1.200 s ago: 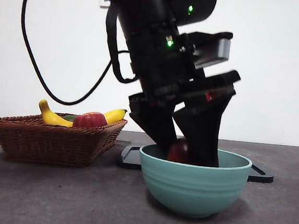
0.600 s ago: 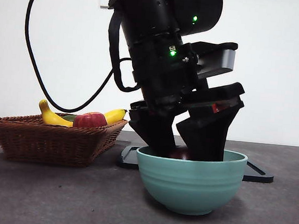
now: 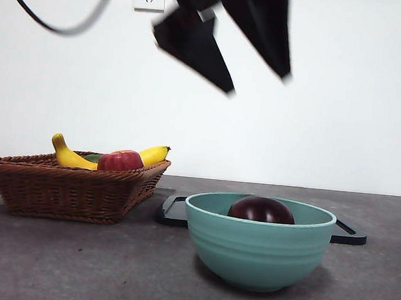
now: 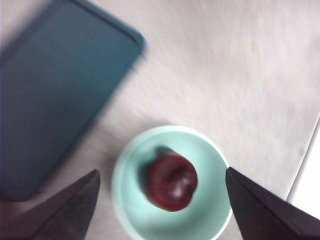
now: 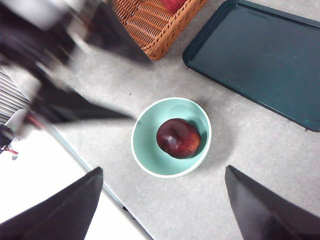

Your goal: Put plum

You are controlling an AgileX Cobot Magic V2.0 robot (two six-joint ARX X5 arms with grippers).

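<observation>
The plum [image 3: 261, 210] is seen lying in the bowl [image 3: 258, 250], free of both grippers. In the front view only its dark top is shown above the rim; in the wrist views it is seen whole, resting off-centre on the bowl floor [image 4: 171, 181] [image 5: 178, 138].

The left gripper [image 3: 252, 81] is held high above the bowl, jaws spread wide and empty, motion-blurred. In the left wrist view [image 4: 162, 200] the bowl [image 4: 125, 200] is framed between the two jaw tips. In the right wrist view this arm is shown as a dark blur across the upper corner, beside the basket.

The right gripper [image 5: 162, 200] is hung well above the table, jaws spread, nothing between them; in the front view only a black tip at the top right corner is seen.

The basket [image 3: 64, 187] is shown by the front view with a banana [image 3: 70, 156] and an apple [image 3: 120, 161] in it; in the right wrist view only a basket corner [image 5: 160, 30] is caught.

The tray [image 5: 260, 60] is seen as a thin dark edge behind the bowl in the front view [image 3: 347, 235], as a dark-teal rectangle cut off by the right picture edge from the right wrist, and blurred from the left wrist [image 4: 55, 90].
</observation>
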